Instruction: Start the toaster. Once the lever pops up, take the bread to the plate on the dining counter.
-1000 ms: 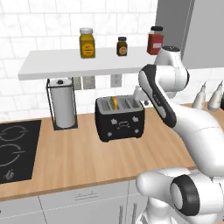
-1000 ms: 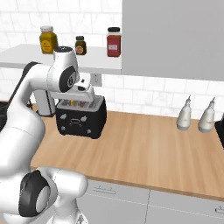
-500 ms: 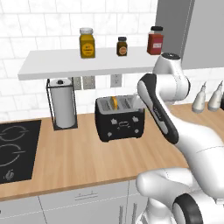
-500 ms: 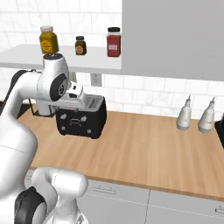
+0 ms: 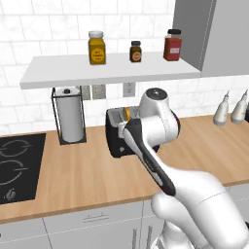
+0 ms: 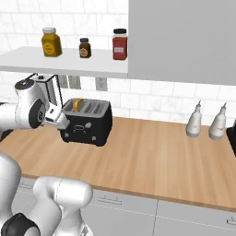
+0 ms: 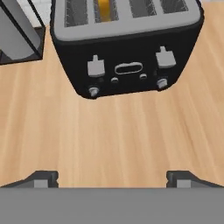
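- The toaster (image 7: 127, 52) stands on the wooden bench (image 7: 109, 140), its front with two levers and small knobs facing the hand camera
- The bread (image 7: 104, 8) sits down in the second slot from the toaster's left end — only its orange-brown top edge shows
- The jaws (image 7: 112, 178) are spread wide and grip nothing; they hover over bare bench just in front of the toaster, apart from it
- A paper towel holder (image 5: 69, 114) stands on the bench beside the toaster, on the slice's side
- Above the toaster a white shelf (image 6: 69, 64) carries three jars
- Two pale bottles (image 6: 205, 120) stand well apart from the toaster, at the wall
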